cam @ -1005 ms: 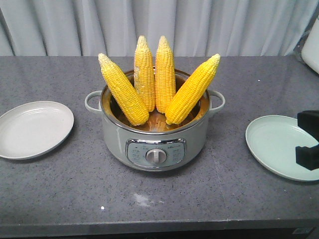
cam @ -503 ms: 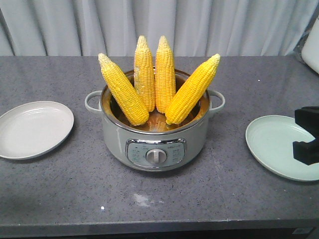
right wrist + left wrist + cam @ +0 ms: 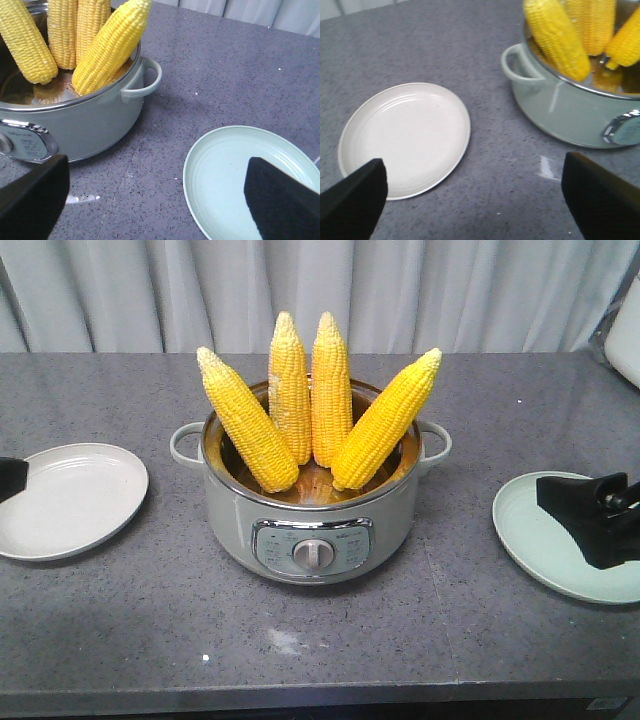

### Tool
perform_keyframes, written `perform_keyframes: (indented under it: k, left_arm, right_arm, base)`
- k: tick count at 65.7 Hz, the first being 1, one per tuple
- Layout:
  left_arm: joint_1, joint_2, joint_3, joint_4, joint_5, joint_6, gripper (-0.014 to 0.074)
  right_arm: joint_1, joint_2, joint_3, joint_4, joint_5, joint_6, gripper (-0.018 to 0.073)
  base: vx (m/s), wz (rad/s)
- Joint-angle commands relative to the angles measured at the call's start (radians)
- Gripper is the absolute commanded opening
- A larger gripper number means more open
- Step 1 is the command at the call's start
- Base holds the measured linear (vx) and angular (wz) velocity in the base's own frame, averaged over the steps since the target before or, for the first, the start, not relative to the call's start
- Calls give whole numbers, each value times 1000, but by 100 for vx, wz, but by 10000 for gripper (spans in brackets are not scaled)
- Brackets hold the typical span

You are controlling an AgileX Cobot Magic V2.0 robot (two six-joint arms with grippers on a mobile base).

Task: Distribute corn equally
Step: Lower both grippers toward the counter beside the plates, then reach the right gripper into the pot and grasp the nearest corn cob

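Note:
Several yellow cobs of corn (image 3: 315, 400) stand upright, fanned out, in a grey-green electric pot (image 3: 310, 515) at the table's middle. An empty white plate (image 3: 70, 500) lies to its left and an empty pale green plate (image 3: 540, 530) to its right. My left gripper (image 3: 472, 170) hangs open above the table by the left side of the white plate (image 3: 405, 135); only its tip (image 3: 10, 478) shows in the front view. My right gripper (image 3: 157, 175) is open over the green plate (image 3: 225, 165), apart from the corn (image 3: 110, 47).
The pot has a loop handle on each side (image 3: 185, 445) (image 3: 437, 443) and a control dial (image 3: 313, 553) facing the front. A white object (image 3: 625, 340) sits at the far right. A grey curtain hangs behind the table.
The right gripper has moved left, further into the front view over the green plate. The left gripper's tip has come into view at the left edge. The corn has not moved.

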Motion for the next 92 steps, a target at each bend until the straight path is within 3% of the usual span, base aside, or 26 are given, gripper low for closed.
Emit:
perform_keyframes:
  k: [1, 15, 43, 75, 92]
  left_arm:
    - [-28, -4, -29, -121, -51, 103, 674]
    - [-55, -4, -29, -242, -24, 203, 598]
    - [-54, -4, -29, -242, -32, 222, 554]
    - [-53, -4, -29, -241, -28, 222, 554]
    - [-53, -4, -29, -241, -28, 222, 554]
  right_arm:
    - [0, 39, -33, -2, -66, 23, 715]
    - [0, 175, -134, 36, -25, 14, 668]
    - [0, 512, -401, 305, -32, -176, 643]
    - [1, 821, -653, 372, -100, -195, 582]
    - [71, 855, -683, 435, -97, -325, 503]
  base:
    - [0, 0]
    - [0, 0]
    - [0, 0]
    - [0, 0]
    - [0, 0]
